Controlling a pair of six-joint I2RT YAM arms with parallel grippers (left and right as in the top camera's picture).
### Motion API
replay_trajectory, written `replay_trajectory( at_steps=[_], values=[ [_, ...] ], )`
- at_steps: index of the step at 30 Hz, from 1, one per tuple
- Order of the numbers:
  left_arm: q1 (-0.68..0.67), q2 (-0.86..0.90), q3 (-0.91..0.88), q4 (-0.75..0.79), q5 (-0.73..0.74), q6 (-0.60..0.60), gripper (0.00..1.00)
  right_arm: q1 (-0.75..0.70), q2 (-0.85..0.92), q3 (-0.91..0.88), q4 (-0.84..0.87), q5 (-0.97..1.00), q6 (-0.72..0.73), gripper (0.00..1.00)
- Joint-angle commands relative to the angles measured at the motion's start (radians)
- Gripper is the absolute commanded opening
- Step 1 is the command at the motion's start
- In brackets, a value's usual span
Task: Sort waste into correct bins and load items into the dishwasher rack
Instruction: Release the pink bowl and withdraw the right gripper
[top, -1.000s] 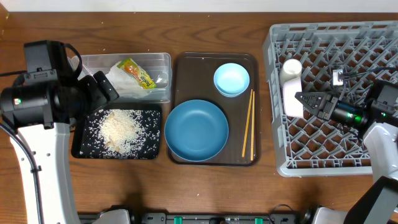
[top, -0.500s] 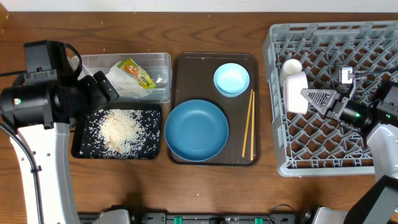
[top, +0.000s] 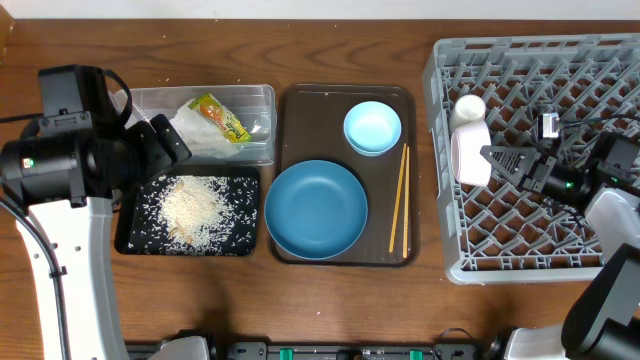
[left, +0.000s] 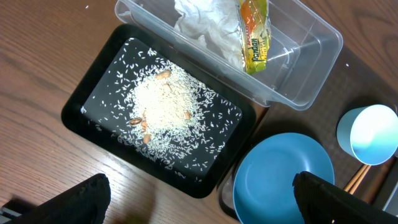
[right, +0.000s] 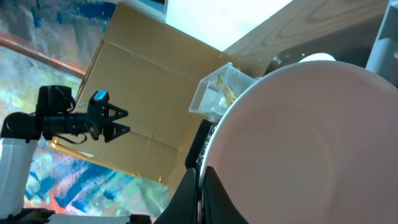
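I log: clear plastic tub holds crumpled white napkin, green-and-orange wrapper; black tray, loose rice. Left end effector wide; right end effector closed against white bowl in grey lattice rack.

A dark brown tray lies flat on the wooden table, while the right wrist view shows a cardboard sheet beside a colourful painted wall

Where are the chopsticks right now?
In the overhead view, the wooden chopsticks lie along the right edge of the dark brown serving tray. They are just right of the blue plate and close to the light-blue bowl.
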Motion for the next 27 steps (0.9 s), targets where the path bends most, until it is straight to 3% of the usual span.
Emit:
replay_trajectory(
  at_steps=[1,13,20,23,27],
  values=[
    [0.005,0.001,0.001,-0.002,-0.016,0.006,0.96,-0.001,0.046,-0.010,-0.002,-0.010,-0.044,0.01],
    [0.005,0.001,0.001,-0.002,-0.016,0.006,0.96,-0.005,0.070,-0.010,0.001,-0.010,-0.040,0.01],
    [0.005,0.001,0.001,-0.002,-0.016,0.006,0.96,-0.082,0.070,-0.010,0.000,-0.010,-0.020,0.04],
    [0.005,0.001,0.001,-0.002,-0.016,0.006,0.96,-0.135,0.070,-0.010,0.001,-0.010,0.029,0.20],
    [0.005,0.001,0.001,-0.002,-0.016,0.006,0.96,-0.197,0.070,-0.010,0.002,-0.010,0.031,0.55]
  ],
)
